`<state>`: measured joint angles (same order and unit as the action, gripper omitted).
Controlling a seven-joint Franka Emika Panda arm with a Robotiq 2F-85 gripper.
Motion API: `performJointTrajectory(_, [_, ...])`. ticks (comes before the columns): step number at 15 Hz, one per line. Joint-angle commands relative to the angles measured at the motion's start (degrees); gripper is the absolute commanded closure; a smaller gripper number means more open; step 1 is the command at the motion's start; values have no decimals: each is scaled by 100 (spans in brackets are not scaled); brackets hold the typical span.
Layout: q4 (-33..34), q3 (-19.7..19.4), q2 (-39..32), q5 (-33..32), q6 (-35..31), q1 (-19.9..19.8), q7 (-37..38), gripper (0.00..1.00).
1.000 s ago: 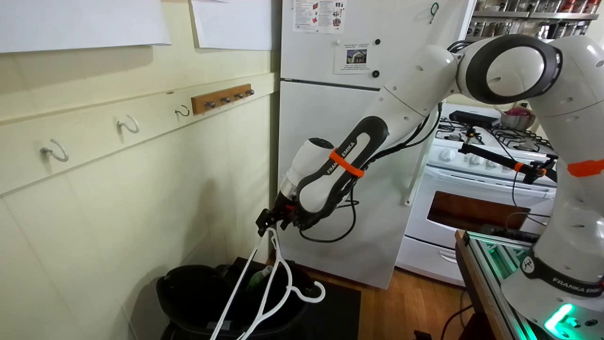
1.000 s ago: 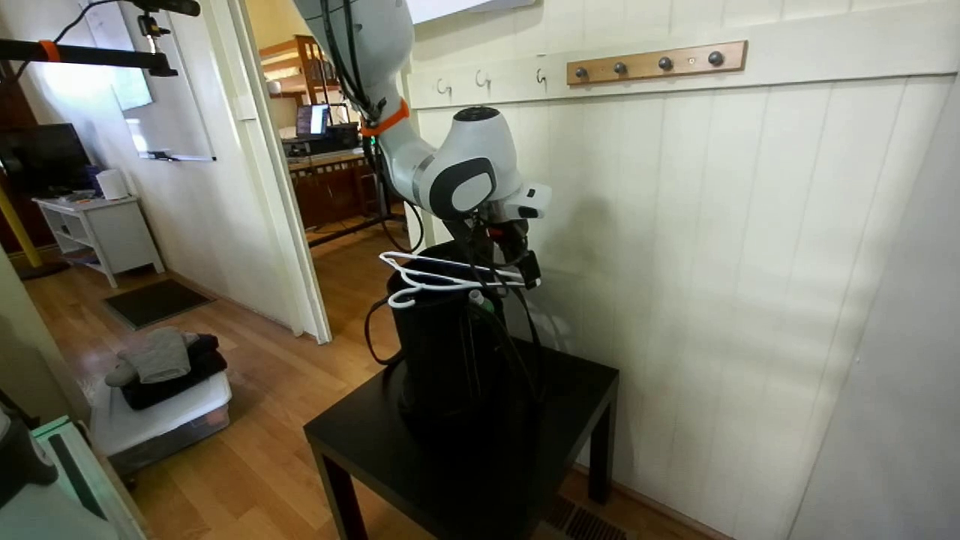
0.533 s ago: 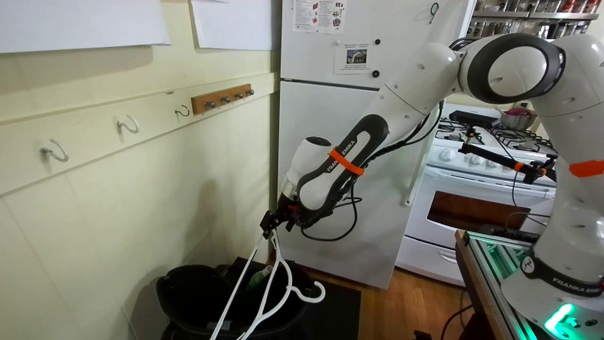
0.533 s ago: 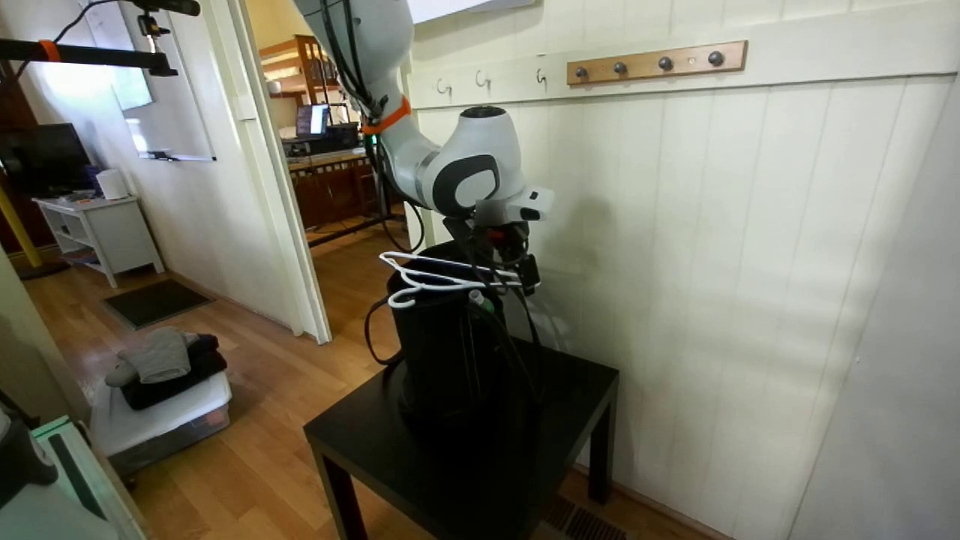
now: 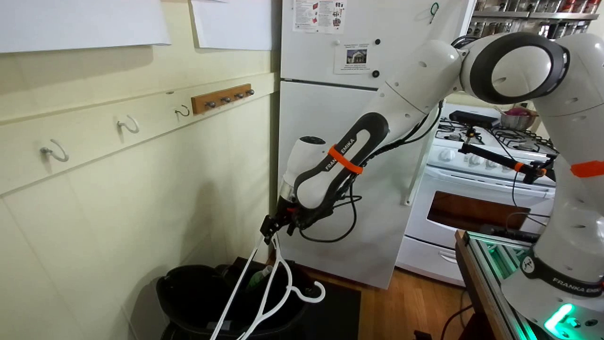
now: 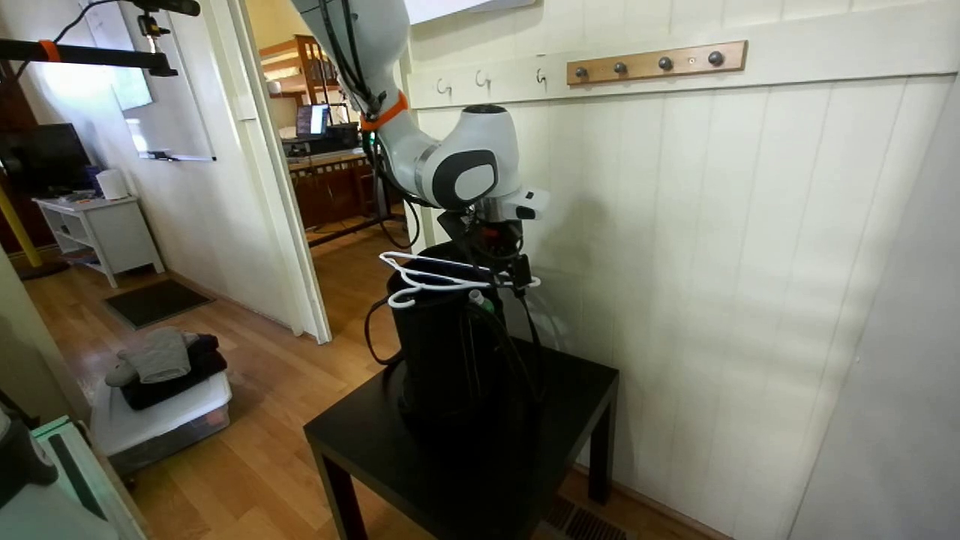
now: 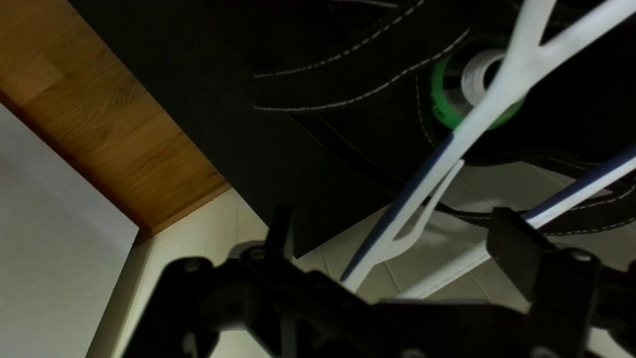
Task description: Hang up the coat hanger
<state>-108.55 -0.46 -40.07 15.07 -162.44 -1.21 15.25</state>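
Note:
The white coat hanger [image 5: 289, 286] lies roughly flat across the open top of a black bin [image 6: 431, 352]. In an exterior view its hook [image 6: 401, 301] sticks out past the rim. My gripper [image 5: 270, 236] is at the hanger's end near the wall, and the same holds in an exterior view [image 6: 517, 281]. In the wrist view the jaws [image 7: 392, 233] are open and wide apart. The hanger [image 7: 507, 82] runs down between the fingers there; its lower bar passes behind one finger. Whether any finger touches the hanger cannot be told.
The bin stands on a black table [image 6: 352, 431] beside the wall. A bottle with a green ring [image 7: 444, 107] sits in it. Curved wall hooks [image 5: 129, 124] and a wooden peg rail [image 6: 656, 64] are above. A white fridge [image 5: 325, 137] stands near the arm.
My gripper has moved slightly down and a little inward along the hanger's end, away from the wall-side tip. The hanger has not moved.

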Motion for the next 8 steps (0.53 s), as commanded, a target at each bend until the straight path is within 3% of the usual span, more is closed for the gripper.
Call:
performJointTrajectory(1, [157, -187, -36, -138, 425, 205, 190, 0])
performJointTrajectory(8, [-198, 2, 458, -191, 391, 205, -197, 0])
